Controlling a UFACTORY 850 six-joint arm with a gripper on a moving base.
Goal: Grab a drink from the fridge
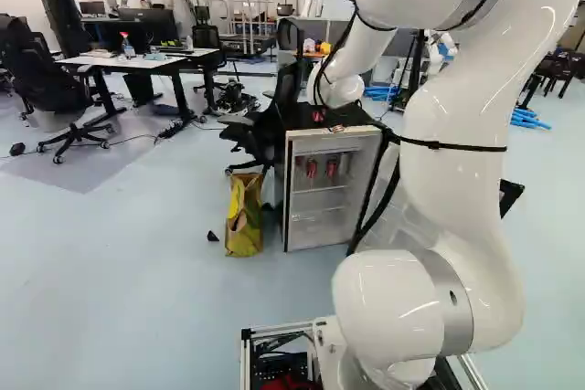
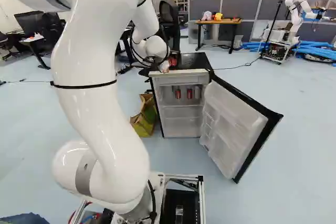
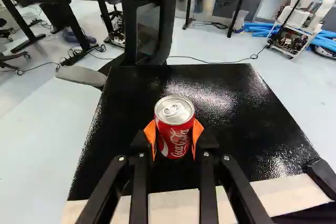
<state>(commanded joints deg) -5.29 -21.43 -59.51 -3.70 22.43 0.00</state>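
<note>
Gripping noted: claw [image 3: 174, 134] closed on the red drink can [image 3: 175, 135], one orange pad at its left side, one at its right. Can is upright, between the fingertips, lid rising above the pads; located over the near half of the black fridge top [image 3: 226, 108], near edge closer to the arm. Base contact: cannot tell. Handling estimate: modest weight if full, thin metal wall, stiff but dentable, slippery if chilled and damp. Best hold: mid-body, below the tapered shoulder, with firm, even, moderate squeeze.
</note>
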